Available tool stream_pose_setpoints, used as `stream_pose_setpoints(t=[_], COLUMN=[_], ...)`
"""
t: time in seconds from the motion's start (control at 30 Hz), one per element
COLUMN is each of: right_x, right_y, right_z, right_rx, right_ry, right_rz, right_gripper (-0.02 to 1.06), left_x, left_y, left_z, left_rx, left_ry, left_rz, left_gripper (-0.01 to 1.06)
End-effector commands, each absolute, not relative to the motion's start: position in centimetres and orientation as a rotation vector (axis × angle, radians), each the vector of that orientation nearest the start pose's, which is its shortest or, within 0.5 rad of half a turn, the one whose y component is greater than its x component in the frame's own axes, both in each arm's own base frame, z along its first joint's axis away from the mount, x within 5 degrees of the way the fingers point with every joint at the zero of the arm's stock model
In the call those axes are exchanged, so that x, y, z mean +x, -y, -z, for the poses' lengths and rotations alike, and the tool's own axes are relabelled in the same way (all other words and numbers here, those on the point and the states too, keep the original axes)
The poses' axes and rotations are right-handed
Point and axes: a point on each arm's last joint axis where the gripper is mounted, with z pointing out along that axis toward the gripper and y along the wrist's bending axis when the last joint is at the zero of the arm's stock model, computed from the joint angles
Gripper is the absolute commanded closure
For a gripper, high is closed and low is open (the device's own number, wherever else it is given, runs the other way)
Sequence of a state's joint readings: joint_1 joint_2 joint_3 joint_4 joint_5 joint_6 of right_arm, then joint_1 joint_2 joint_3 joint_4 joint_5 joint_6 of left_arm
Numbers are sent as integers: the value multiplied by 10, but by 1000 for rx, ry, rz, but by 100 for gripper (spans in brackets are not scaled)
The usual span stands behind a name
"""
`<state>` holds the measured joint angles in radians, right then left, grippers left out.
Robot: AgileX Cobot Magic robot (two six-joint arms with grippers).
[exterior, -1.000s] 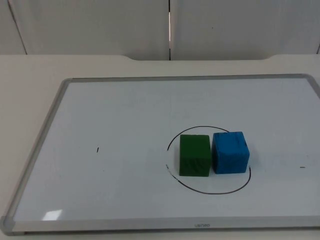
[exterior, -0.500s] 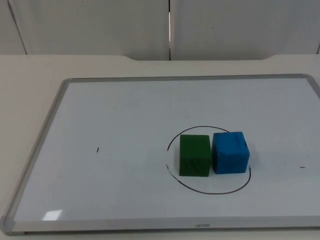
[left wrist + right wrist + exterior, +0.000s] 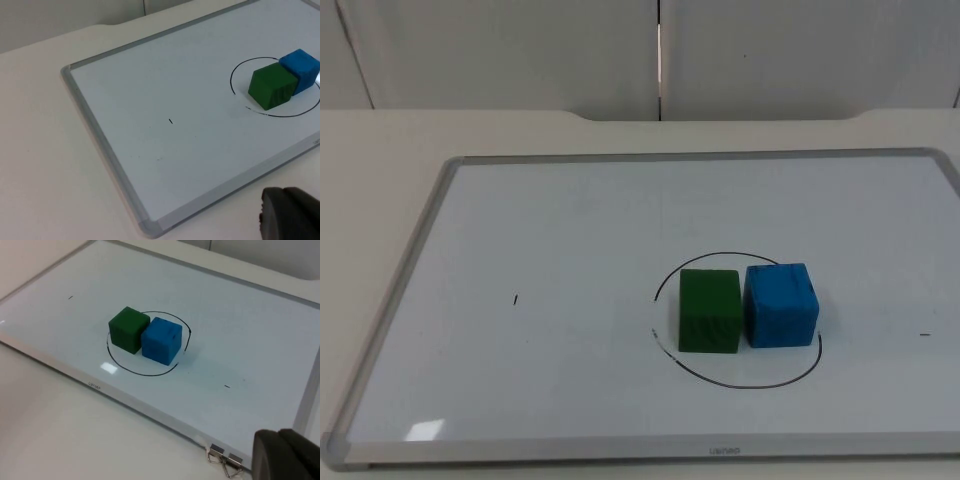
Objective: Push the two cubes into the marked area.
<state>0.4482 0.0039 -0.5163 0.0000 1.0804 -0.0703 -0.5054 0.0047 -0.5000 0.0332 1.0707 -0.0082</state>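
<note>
Both end effectors wait off the whiteboard point(image 3: 570, 240), grippers shut. Green cube point(image 3: 709, 311) and blue cube point(image 3: 780, 304) sit touching inside the drawn circle point(image 3: 740, 383), blue at green's 3 o'clock, its right edge crowding the line; the task looks done.

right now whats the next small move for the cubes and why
Probably none, or at most a slight nudge of the blue cube toward the green cube's side. The green cube sits inside the drawn circle, and the blue one stands beside it, its outer edge right at the line. Both arms look pulled back off the whiteboard.
</note>
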Motion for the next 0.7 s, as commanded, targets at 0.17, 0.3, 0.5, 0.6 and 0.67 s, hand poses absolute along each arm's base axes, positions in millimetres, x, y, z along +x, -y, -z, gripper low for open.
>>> stream_pose_setpoints(t=[0.17,0.3,0.5,0.6,0.67], right_x=[-5,-5,-5,-5,-5], right_y=[7,7,7,7,7], right_z=[-280,-280,-280,-280,-280], right_rx=[-456,-456,-439,-442,-442], right_ry=[-2004,-2004,-2008,-2008,-2008], right_rz=[-217,-217,-230,-231,-231], right_gripper=[104,104,104,104,104], left_x=[-3,-3,-3,-3,-3], left_y=[-5,-5,-5,-5,-5], left_z=[-275,-275,-275,-275,-275], left_rx=[515,515,515,515,515], left_ry=[-2009,-2009,-2009,-2009,-2009], left_rz=[272,272,272,272,272], left_gripper=[105,105,105,105,105])
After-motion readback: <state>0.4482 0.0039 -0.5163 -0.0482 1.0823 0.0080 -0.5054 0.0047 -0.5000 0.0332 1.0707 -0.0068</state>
